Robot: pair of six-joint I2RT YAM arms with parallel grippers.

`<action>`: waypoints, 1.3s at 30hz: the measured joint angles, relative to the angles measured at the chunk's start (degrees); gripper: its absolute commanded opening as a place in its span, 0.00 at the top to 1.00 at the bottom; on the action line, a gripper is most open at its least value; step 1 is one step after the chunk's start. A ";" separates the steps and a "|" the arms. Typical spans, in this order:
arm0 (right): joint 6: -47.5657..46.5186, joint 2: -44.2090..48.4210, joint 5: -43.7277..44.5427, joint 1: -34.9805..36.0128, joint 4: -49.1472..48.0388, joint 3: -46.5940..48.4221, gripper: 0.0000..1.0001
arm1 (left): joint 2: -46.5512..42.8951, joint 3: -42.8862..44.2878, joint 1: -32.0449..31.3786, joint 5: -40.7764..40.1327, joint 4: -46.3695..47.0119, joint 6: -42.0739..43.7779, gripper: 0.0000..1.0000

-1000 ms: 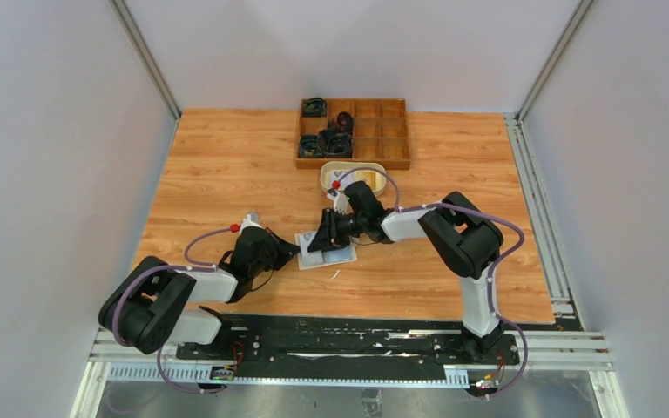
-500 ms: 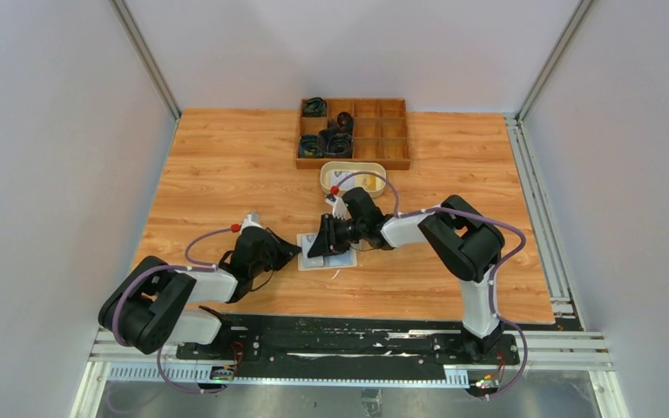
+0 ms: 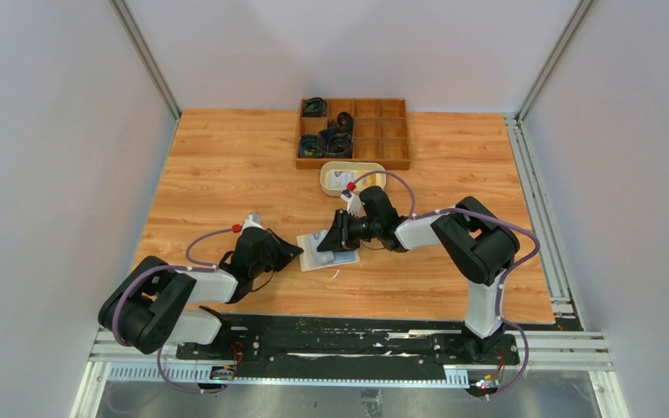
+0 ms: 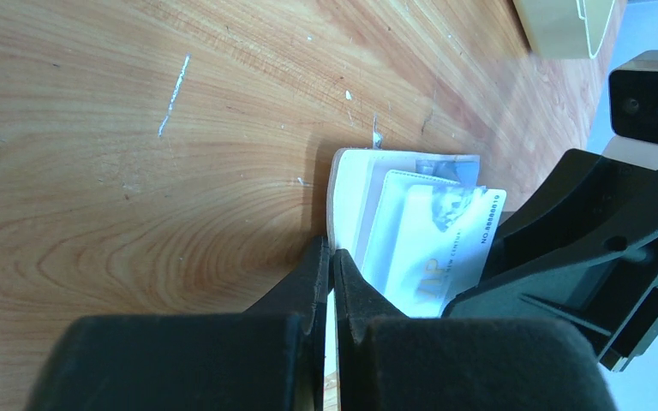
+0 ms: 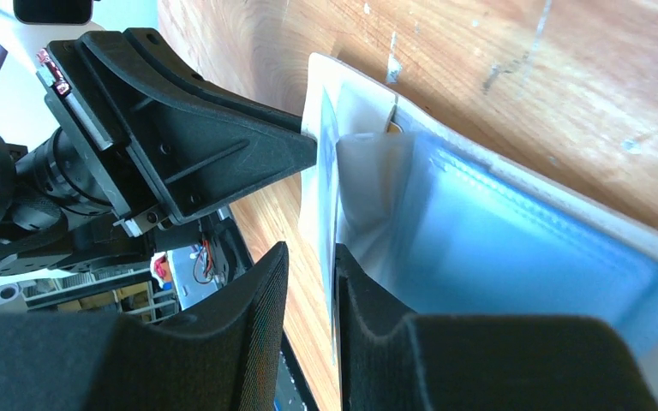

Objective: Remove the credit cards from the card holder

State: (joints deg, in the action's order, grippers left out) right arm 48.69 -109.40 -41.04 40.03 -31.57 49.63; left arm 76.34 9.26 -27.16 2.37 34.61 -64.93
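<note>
The beige card holder [image 3: 314, 257] lies open on the wood table, also seen in the left wrist view [image 4: 351, 201]. My left gripper [image 3: 294, 252] is shut on its left edge [image 4: 331, 248]. A pale blue-grey credit card [image 4: 445, 248] with printing sticks partway out of a pocket toward my right gripper [image 3: 333, 240]. In the right wrist view the right gripper [image 5: 311, 250] stands a narrow gap apart, and the card's thin edge [image 5: 336, 282] lies against one finger, clear of the other. The pale blue inner pocket [image 5: 514, 257] fills that view's right side.
A wooden compartment tray [image 3: 394, 131] with black coiled items stands at the back. A cream oval dish [image 3: 379, 167] sits just in front of it, with a pale card inside. The dish's corner shows in the left wrist view [image 4: 557, 26].
My right gripper has moved to the right, away from the left gripper, and the cream dish is more uncovered. The left arm and the card holder have stayed in place.
</note>
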 measured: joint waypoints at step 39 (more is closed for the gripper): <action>-13.66 13.31 -5.11 -13.22 18.45 2.97 1.00 | 1.33 1.49 0.00 1.22 -0.02 4.66 1.00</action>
State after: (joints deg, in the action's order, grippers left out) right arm 35.03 -96.09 -46.15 26.81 -13.13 52.60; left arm 77.67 10.74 -27.16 3.60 34.59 -60.27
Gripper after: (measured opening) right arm 0.009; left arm 0.017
